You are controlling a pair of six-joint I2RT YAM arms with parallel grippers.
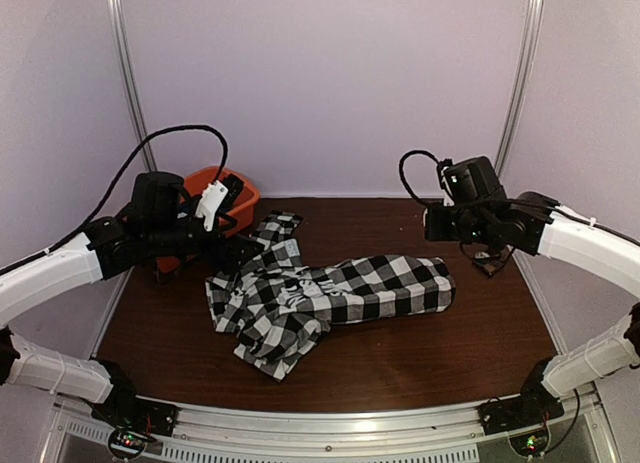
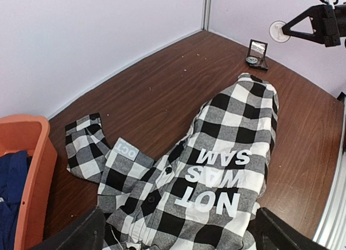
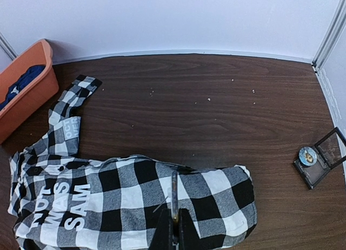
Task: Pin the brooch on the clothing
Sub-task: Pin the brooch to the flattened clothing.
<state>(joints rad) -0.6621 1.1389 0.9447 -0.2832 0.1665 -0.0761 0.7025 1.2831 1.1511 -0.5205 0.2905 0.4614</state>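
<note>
The checked shirt (image 1: pixel 330 298) lies crumpled on the brown tabletop (image 1: pixel 420 358). It sits a little left of the middle, and its body runs out toward the right edge. One sleeve (image 3: pixel 73 112) points at the far left corner. White block letters (image 2: pixel 216 180) cross the front of the shirt, with a row of dark buttons beside them.

The left gripper (image 2: pixel 178 231) hangs over the left end of the shirt with its fingers (image 2: pixel 75 231) spread wide on either side of the cloth below. I cannot tell whether they touch it.

The right gripper (image 3: pixel 174 201) is held above the right end of the shirt. Its jaws are pressed together on the thin edge of the brooch.

The brooch (image 3: pixel 307 156) is a small round piece. It is held in the right gripper's fingertips, above the right end of the shirt.

An orange basket (image 3: pixel 35 80) stands in the far left corner, just beyond the sleeve, with a blue garment (image 3: pixel 20 81) inside it.
</note>
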